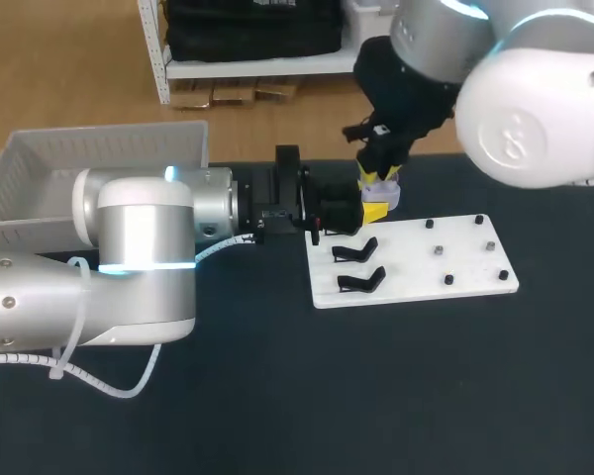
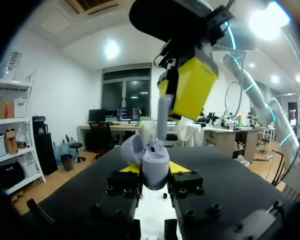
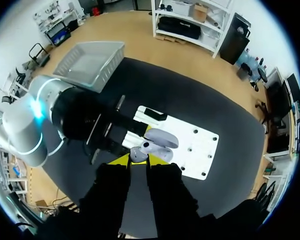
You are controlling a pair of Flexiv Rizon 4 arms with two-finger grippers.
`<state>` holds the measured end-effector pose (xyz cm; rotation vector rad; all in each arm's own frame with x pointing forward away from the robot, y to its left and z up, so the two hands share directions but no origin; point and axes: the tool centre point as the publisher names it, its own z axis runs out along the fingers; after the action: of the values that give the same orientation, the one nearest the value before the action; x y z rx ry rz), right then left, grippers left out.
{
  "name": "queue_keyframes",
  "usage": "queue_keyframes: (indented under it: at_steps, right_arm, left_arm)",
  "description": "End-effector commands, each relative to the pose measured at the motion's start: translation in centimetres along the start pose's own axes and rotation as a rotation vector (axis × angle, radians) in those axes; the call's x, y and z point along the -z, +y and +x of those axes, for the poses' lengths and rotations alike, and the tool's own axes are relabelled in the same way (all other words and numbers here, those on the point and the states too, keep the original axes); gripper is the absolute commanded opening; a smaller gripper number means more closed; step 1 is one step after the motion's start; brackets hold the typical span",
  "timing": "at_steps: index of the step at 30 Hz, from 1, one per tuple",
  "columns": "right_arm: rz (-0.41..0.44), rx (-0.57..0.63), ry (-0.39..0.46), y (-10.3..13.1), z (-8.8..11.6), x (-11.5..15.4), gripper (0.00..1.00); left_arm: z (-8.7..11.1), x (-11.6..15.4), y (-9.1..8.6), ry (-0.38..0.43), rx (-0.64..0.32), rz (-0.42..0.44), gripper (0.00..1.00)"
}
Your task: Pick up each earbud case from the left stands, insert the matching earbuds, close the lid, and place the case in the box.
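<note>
My left gripper (image 1: pixel 348 214) reaches in from the left over the white board's back edge and is shut on a lavender earbud case (image 2: pixel 155 167). The case stands upright between its yellow tips with the lid (image 2: pixel 132 148) swung open. My right gripper (image 3: pixel 139 161) hangs straight down over the case, shut on a lavender earbud (image 2: pixel 162 117) whose lower end sits at the case's mouth. From the right wrist the earbud (image 3: pixel 138 154) shows between the yellow tips, with the open case (image 3: pixel 161 138) just ahead. Seen from the head camera, the case (image 1: pixel 386 192) is only partly hidden by the right gripper (image 1: pixel 376 190).
A white board (image 1: pixel 416 269) lies on the dark table, with two empty black stands (image 1: pixel 358 250) (image 1: pixel 362 281) at its left end and several small pegs at its right. A white basket (image 1: pixel 89 163) stands at the table's far left.
</note>
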<state>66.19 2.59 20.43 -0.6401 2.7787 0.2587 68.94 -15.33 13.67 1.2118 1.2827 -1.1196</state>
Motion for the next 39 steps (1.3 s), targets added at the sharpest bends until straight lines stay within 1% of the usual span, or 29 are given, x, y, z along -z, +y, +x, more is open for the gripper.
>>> queue_keyframes:
  at_steps: [1,2,39]
  right_arm:
    - [0.01,0.0,-0.021,-0.1,0.4,-0.5,0.0]
    - [0.018,0.001,-0.031,-0.1,0.4,-0.5,0.0]
    - [0.02,-0.026,-0.006,-0.9,-0.1,-2.0,0.0]
  left_arm:
    - [0.2,0.0,-0.1,-0.008,-0.005,-0.008,0.0]
    - [0.2,0.0,-0.1,-0.008,-0.005,-0.008,0.0]
    - [0.2,0.0,-0.1,-0.008,-0.005,-0.008,0.0]
